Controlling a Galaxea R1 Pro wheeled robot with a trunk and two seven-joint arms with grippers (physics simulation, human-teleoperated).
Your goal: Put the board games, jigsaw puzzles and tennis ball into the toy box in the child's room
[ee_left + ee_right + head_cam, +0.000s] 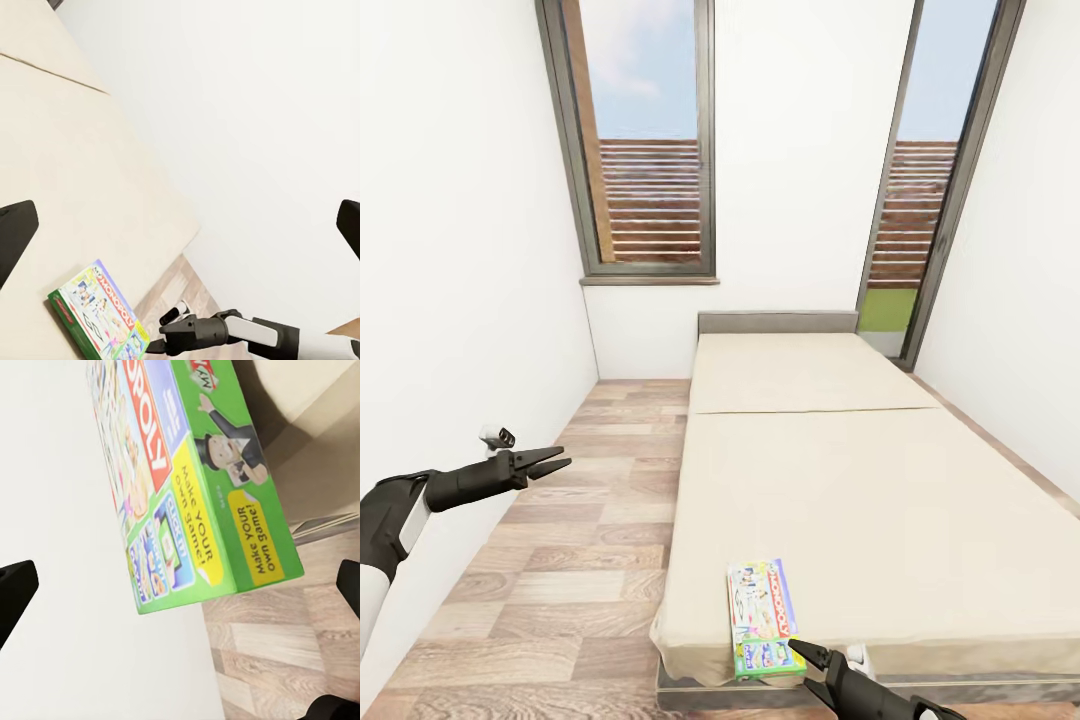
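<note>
White walls [470, 250] box in the child's room, two tall dark-framed windows [645, 140] on the far side with slatted fencing outside, wood-plank floor [560, 560] running down the left side of the bed. Bed [860, 500] takes most of the space: plain beige mattress, low grey headboard [777, 322] against the far wall, long axis pointing away from the robot. One board game [764, 618] lies flat on the mattress at the near left corner, right by the edge, green border, pale multicoloured cover with red lettering; in the right wrist view the same box [187, 487] sits close ahead of the fingers, corner overhanging the bed edge above the floor. Right gripper [805, 658] is just beside the near end of that box, not clearly touching it; fingers spread wide in the right wrist view, nothing between them. Left gripper [550, 462] hangs over the floor well left of the bed, fingers parted and empty. Left wrist view looks across the mattress to the board game [101, 315] and the right arm [225, 330] beside it.
</note>
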